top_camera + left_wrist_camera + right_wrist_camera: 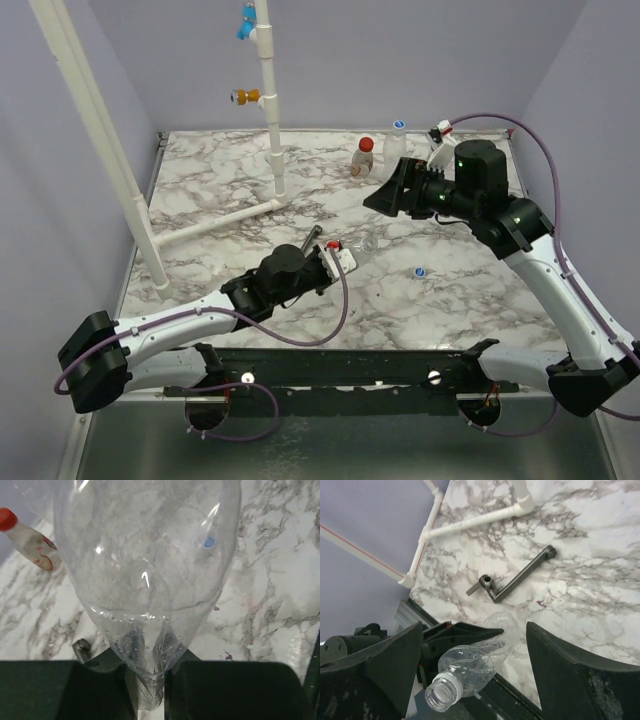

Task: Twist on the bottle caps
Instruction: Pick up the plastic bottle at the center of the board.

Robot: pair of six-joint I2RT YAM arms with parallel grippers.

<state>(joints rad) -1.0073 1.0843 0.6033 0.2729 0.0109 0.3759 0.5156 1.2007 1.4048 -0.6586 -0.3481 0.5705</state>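
Clear plastic bottle (470, 667), uncapped, is held near the centre of the white-and-grey marble-patterned table (220, 200). Its base end is clenched between the black fingers of the left gripper (150, 685). The open threaded neck faces the right gripper (474, 626), which hovers at 1 o'clock from the bottle. Its jaws are released and stand wide apart, still short of the neck. A small round white-and-blue cap (419, 271) lies on the table at 4 o'clock from the bottle. A red-capped bottle with a reddish label (362, 157) stands at 12 o'clock.
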